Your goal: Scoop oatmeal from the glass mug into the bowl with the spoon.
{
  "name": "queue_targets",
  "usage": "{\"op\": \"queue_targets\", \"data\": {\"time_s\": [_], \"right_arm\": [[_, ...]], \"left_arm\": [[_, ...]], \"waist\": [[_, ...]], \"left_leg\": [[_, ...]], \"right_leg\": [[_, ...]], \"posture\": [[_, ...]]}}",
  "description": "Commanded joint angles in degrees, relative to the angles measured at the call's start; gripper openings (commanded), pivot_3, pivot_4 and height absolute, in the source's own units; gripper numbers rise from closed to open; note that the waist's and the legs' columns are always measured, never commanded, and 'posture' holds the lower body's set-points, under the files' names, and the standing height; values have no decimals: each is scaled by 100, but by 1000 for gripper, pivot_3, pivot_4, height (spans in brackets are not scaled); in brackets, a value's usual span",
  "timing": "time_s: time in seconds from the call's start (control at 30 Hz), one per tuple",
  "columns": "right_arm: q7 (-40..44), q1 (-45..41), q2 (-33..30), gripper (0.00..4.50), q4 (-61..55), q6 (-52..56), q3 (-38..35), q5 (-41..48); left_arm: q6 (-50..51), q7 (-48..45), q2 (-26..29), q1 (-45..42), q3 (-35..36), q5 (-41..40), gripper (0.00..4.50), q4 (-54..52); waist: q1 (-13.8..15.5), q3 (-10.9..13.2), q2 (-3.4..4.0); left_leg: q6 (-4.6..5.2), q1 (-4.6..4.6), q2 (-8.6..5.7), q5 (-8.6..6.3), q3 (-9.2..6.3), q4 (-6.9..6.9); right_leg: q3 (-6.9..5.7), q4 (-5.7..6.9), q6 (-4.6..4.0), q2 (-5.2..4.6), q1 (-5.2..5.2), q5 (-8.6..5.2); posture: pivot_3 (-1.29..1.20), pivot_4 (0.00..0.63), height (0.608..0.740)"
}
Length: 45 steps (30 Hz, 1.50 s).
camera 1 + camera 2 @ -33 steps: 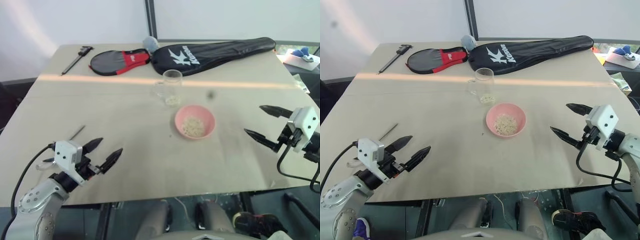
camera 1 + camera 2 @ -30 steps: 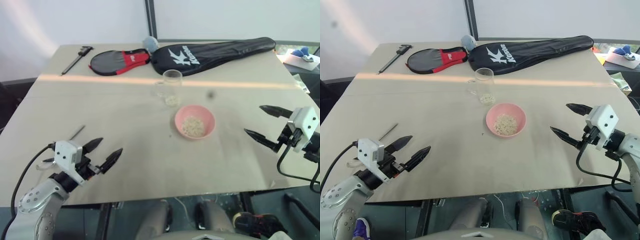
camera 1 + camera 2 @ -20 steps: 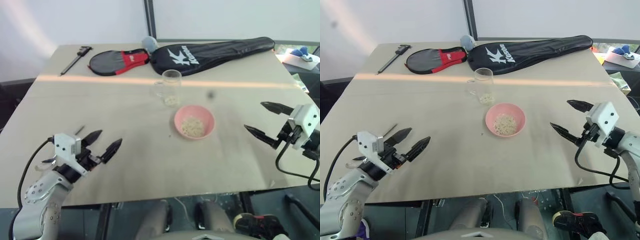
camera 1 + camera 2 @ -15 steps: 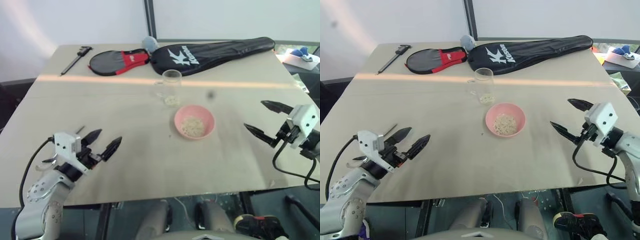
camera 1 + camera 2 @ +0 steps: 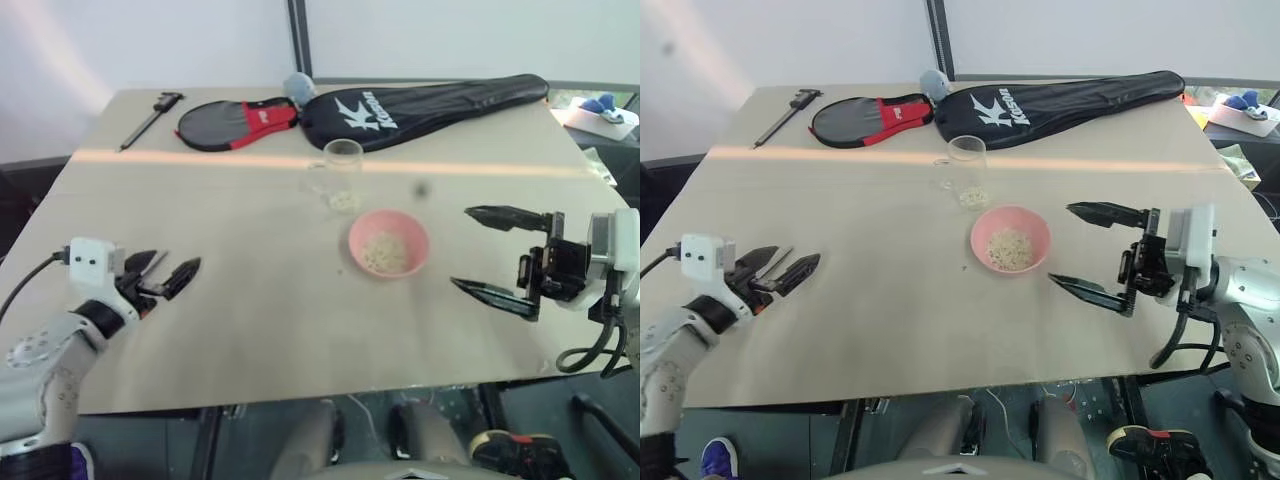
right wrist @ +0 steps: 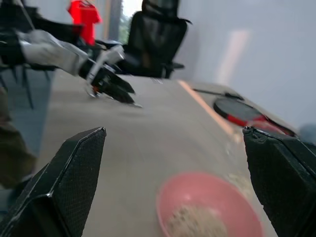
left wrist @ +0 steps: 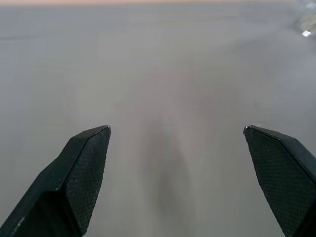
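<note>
Right pincer (image 5: 1081, 246) nearer pink bowl (image 5: 1011, 240)

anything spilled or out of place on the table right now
Nothing looks spilled. The oatmeal sits inside the pink bowl, with a little at the bottom of the upright glass mug behind it. One oddity: sports gear, a black racket case and a red-and-black paddle cover, lies along the table's far edge.

Blurred, cropped and half-hidden things

The spoon (image 5: 781, 262) is mostly hidden behind the left claw (image 5: 783, 266) at the counter's (image 5: 890, 330) nine o'clock edge. In the right wrist view the bowl (image 6: 210, 205) is blurred and cut off. The glass mug (image 7: 307, 19) shows as a cropped blur.
</note>
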Motion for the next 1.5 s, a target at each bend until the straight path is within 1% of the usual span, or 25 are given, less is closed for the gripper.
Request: {"op": "queue_targets", "data": {"time_s": [0.03,0.2,0.27,0.43,0.6,0.63,0.67,0.77,0.8,0.83,0.93,0.97,1.1,1.17,1.23,1.27,1.33,1.4,1.47,1.5], "right_arm": [[20,-50,3,4500,-199,66,-108,260],[-55,-10,-5,4500,-345,176,-216,535],[-55,39,-32,4500,-425,204,-238,575],[-53,179,-32,4500,-487,165,-209,463],[-85,230,-7,4500,-497,114,-157,343],[-104,252,4,4500,-516,110,-149,327],[-120,271,15,4500,-538,107,-138,309],[-173,341,45,4500,-575,86,-110,218],[-173,372,51,4500,-572,70,-103,177],[-180,395,61,4500,-569,63,-97,146],[-236,385,104,4500,-547,86,-89,117],[-263,353,117,4500,-527,104,-84,113],[-549,164,186,4500,-435,222,-95,109],[-714,89,144,4500,-451,347,-65,61],[-1188,-92,253,4500,-465,411,-25,-164],[-1328,-148,294,4500,-465,421,-19,-224],[-1466,-268,311,4500,-554,500,12,-236],[-1883,-435,241,4500,-715,614,25,-585],[-2591,-696,98,4500,-884,1078,-7,-935],[-2723,-844,-18,4500,-887,1352,13,-917]], "left_arm": [[-327,-521,349,-44,147,218,4482,440],[-532,-1068,823,-223,-97,603,4482,1343],[-574,-1231,1004,-350,-277,796,4482,1609],[-434,-1539,1348,-717,-795,1202,4482,2157],[-262,-1780,1545,-1223,-1235,1502,4482,2642],[-151,-1923,1597,-1236,-1320,1509,3974,2696],[-102,-2030,1636,-1235,-1392,1540,3670,2760],[-123,-2075,1638,-1237,-1536,1684,2319,2957],[-140,-2073,1616,-1236,-1552,1699,1819,2984],[-154,-2070,1590,-1240,-1545,1695,1536,2993],[-226,-2003,1507,-1204,-1465,1689,187,2946],[-244,-1958,1469,-1169,-1419,1674,74,2902],[-214,-1705,1267,-1079,-1005,1439,74,2549],[-114,-1537,1120,-1079,-608,1183,74,2142],[1,-1296,892,-1153,-116,821,74,1469],[51,-1215,815,-1172,16,725,74,1252],[98,-980,650,-1326,208,563,74,839],[83,-696,514,-1609,302,451,74,508],[96,-528,418,-2011,315,268,74,295],[68,-456,382,-2173,291,240,74,216]], "waist": [[0,0,1],[-2,0,0],[3,1,0],[-5,1,0],[-4,1,-1],[-5,1,0],[-10,1,0],[-21,1,6],[-22,0,7],[-20,0,8],[-17,-1,9],[-17,-2,11],[-12,-3,16],[-3,-2,15],[15,1,4],[18,1,-5],[16,5,-22],[9,8,-25],[2,8,-25],[-2,9,-24]], "left_leg": [[0,0,0,0,1,-2],[1,-2,-1,-1,1,-8],[21,-3,-1,-13,0,-8],[25,-5,-1,-15,2,-8],[25,-10,-1,-15,2,-8],[25,-10,-1,-16,2,-8],[25,-11,-2,-15,3,-8],[26,-9,-2,-16,5,-9],[26,-8,-2,-16,7,-9],[26,-7,-2,-16,9,-10],[27,-5,-1,-16,10,-9],[27,-5,-2,-16,11,-9],[27,-3,-2,-16,13,-9],[27,-3,-1,-16,12,-8],[27,-8,-1,-16,8,-5],[26,-14,-1,-15,5,-1],[22,-19,-2,-13,2,3],[2,-21,-4,-1,0,2],[0,-23,-6,-1,1,2],[-1,-26,-6,0,1,2]], "right_leg": [[0,-3,0,-1,0,0],[1,-9,0,-5,-1,0],[-1,-8,0,-6,-2,0],[-1,-9,0,-9,-3,0],[-2,-6,0,-9,-11,0],[-1,-6,0,-9,-11,0],[-1,-6,0,-9,-12,0],[2,-6,0,-9,-13,0],[4,-5,0,-9,-14,0],[5,-3,0,-9,-14,0],[7,-1,0,-9,-13,0],[8,1,0,-9,-13,0],[10,3,0,-9,-13,0],[9,6,0,-9,-13,0],[4,5,0,-10,-14,0],[0,4,0,-11,-15,1],[-4,2,1,-11,-16,1],[-6,-1,1,-12,-16,1],[-5,-1,1,-12,-20,1],[-6,0,2,-11,-23,1]], "posture": [[0,150,740],[0,150,740],[0,150,740],[0,150,740],[0,150,740],[0,150,740],[0,150,740],[0,150,740],[0,150,740],[0,150,740],[0,150,740],[0,150,740],[0,150,740],[0,150,740],[0,150,740],[0,150,740],[0,150,740],[0,150,740],[0,150,740],[0,150,740]]}}
